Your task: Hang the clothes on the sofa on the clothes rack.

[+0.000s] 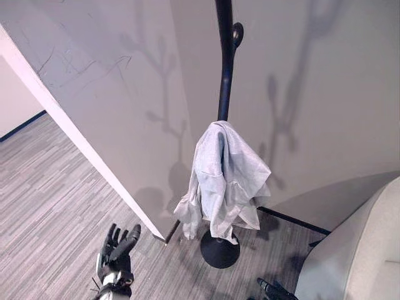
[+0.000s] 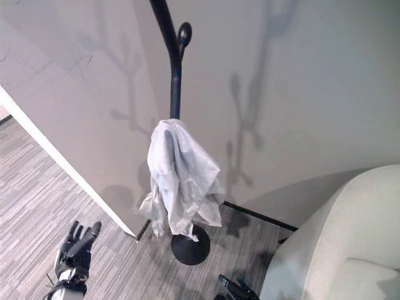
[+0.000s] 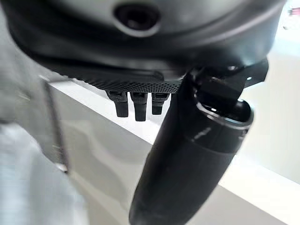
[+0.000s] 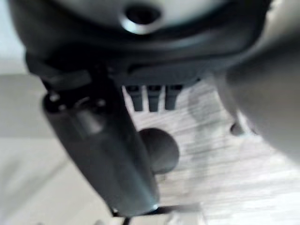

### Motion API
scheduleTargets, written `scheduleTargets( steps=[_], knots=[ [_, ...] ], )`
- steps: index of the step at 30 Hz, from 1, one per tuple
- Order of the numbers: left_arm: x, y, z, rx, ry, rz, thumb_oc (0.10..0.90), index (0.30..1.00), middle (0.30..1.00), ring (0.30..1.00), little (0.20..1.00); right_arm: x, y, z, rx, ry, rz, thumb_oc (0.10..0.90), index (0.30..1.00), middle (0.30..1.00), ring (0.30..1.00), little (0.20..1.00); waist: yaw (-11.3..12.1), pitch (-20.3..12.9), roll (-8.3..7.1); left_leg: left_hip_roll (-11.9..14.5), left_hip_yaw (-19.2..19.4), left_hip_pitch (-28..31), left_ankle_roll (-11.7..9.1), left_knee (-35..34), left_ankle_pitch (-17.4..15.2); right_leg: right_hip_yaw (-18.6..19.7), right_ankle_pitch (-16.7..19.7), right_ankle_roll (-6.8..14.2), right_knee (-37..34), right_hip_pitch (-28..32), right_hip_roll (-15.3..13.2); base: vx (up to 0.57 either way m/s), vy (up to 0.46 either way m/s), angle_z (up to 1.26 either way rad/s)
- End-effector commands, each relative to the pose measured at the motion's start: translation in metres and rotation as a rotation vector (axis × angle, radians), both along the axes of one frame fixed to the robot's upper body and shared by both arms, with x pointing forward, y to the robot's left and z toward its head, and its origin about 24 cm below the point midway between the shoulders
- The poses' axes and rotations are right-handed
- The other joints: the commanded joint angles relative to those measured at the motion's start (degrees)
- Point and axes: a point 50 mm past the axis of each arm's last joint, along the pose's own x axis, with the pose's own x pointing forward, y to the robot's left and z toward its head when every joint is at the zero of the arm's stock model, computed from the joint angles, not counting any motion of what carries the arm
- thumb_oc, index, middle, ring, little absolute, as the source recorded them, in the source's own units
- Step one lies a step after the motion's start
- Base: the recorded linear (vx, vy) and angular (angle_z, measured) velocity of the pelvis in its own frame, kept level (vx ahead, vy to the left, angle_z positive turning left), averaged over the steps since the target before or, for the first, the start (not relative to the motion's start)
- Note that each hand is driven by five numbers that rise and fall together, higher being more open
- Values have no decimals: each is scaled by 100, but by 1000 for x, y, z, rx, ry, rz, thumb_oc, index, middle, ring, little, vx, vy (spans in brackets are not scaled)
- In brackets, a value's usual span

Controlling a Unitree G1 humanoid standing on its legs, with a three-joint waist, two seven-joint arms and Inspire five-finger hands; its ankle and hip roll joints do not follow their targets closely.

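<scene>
While the pale garment (image 1: 222, 181) drapes down the rack pole (image 1: 225, 62), we see both robot hands empty: left robot hand (image 1: 117, 253) relaxed below-left, right robot hand (image 4: 154, 98) straight-fingered, low by the base (image 1: 220, 249).

Both hands, the left hand (image 1: 117, 250) and right hand (image 1: 273, 289), are glossy black with slim segmented fingers (image 3: 135, 105).

A tall black metal clothes rack (image 1: 224, 69) stands in the corner on a round black base (image 1: 219, 249), with beige walls (image 1: 325, 94) close behind it and to its left. A crumpled light-grey garment (image 1: 224, 181) drapes over the pole's lower part, hiding it down to just above the base. A pale upholstered sofa (image 1: 362, 250) closes off the right side. Open grey wood-patterned floor (image 1: 50, 206) lies to the left, where the dark left hand (image 1: 117, 250) hangs with straight fingers, well apart from the rack.
</scene>
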Motion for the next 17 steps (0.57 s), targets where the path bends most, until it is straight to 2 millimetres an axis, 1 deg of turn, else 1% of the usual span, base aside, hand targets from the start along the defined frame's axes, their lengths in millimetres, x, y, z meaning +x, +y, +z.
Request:
scheduleTargets(
  steps=[1, 2, 3, 4, 5, 6, 7, 8, 9, 10, 11, 13, 15, 17],
  knots=[
    [27, 27, 41, 118, -235, -92, 800, 900, 900, 900, 900, 13, 9, 0, 5, -23, 95, 800, 900, 900, 900, 900, 12, -156, -462, -85, 245, -483, -112, -75, 191, 226, -628, 445, 40, 503, -376, -27, -44, 13],
    [24, 34, 38, 106, -226, -61, 800, 900, 900, 900, 900, 11, 9, -1, 2, -6, 110, 800, 900, 900, 900, 900, 56, -156, -471, -65, 233, -495, -131, -75, 212, 197, -648, 434, 40, 515, -370, -15, -40, 10],
    [23, 36, 32, 93, -206, -31, 800, 900, 900, 900, 900, 11, 10, -1, 4, -4, 111, 800, 900, 900, 900, 900, 63, -157, -474, -58, 221, -499, -139, -75, 218, 183, -656, 425, 40, 519, -365, -15, -40, 9],
    [23, 36, 32, 93, -207, -31, 800, 900, 900, 900, 900, 11, 10, -1, 4, -4, 112, 800, 900, 900, 900, 900, 60, -152, -475, -58, 218, -499, -140, -75, 219, 180, -657, 424, 40, 520, -364, -9, -27, 9],
    [17, 40, 20, 69, -154, 17, 800, 900, 900, 900, 900, 11, 11, -1, 5, 2, 114, 800, 900, 900, 900, 900, 71, -154, -476, -49, 206, -500, -150, -75, 226, 160, -670, 414, 40, 527, -357, 1, -40, 9],
    [-4, 42, -12, 22, 20, 87, 800, 900, 900, 900, 900, 13, 11, -2, 3, 9, 108, 800, 900, 900, 900, 900, 64, -174, -487, -36, 202, -492, -163, -75, 233, 150, -694, 398, 40, 546, -336, 2, -40, 5],
    [-3, 43, -12, 23, 17, 87, 800, 900, 900, 900, 900, 13, 12, -1, 3, 7, 107, 800, 900, 900, 900, 900, 63, -159, -488, -35, 200, -488, -164, -75, 231, 148, -696, 397, 40, 551, -335, 9, -31, 5],
    [-14, 43, -25, -5, 102, 126, 800, 900, 900, 900, 900, 13, 11, -2, 0, 18, 107, 800, 900, 900, 900, 900, 57, -166, -493, -29, 198, -480, -167, -75, 225, 151, -706, 394, 40, 554, -329, 13, -13, 5],
    [-28, 37, -43, -35, 226, 132, 800, 900, 900, 900, 900, 13, 12, -3, -6, 36, 100, 800, 900, 900, 900, 900, 46, -179, -494, -14, 203, -466, -171, -75, 221, 149, -727, 387, 40, 567, -318, 28, -11, 5],
    [-48, 30, -61, -55, 386, 106, 800, 900, 900, 900, 900, 8, 14, -5, -11, 77, 106, 800, 900, 900, 900, 900, 3, -210, -499, 1, 213, -439, -174, -75, 207, 161, -750, 379, 40, 588, -304, 35, -6, 1],
    [-59, 27, -68, -73, 460, 111, 800, 900, 900, 900, 900, 5, 15, -6, -8, 98, 107, 800, 900, 900, 900, 900, -16, -219, -505, 10, 214, -419, -174, -75, 192, 172, -767, 374, 40, 599, -296, 35, -1, 3],
    [-72, 21, -76, -90, 560, 94, 800, 900, 900, 900, 900, -1, 17, -8, -8, 137, 108, 800, 900, 900, 900, 900, -76, -250, -527, 28, 228, -381, -179, -75, 173, 195, -786, 362, 40, 617, -281, 36, 1, 2],
    [-87, 16, -81, -108, 646, 88, 800, 900, 900, 900, 900, -8, 19, -10, -5, 169, 116, 800, 900, 900, 900, 900, -122, -291, -552, 41, 255, -350, -181, -75, 161, 212, -800, 357, 40, 634, -271, 42, 5, 1],
    [-97, 10, -84, -114, 709, 48, 800, 900, 900, 900, 900, -15, 19, -11, -4, 200, 125, 800, 900, 900, 900, 900, -163, -317, -569, 47, 285, -335, -176, -75, 151, 223, -798, 357, 40, 636, -268, 17, 4, 0]
  ],
)
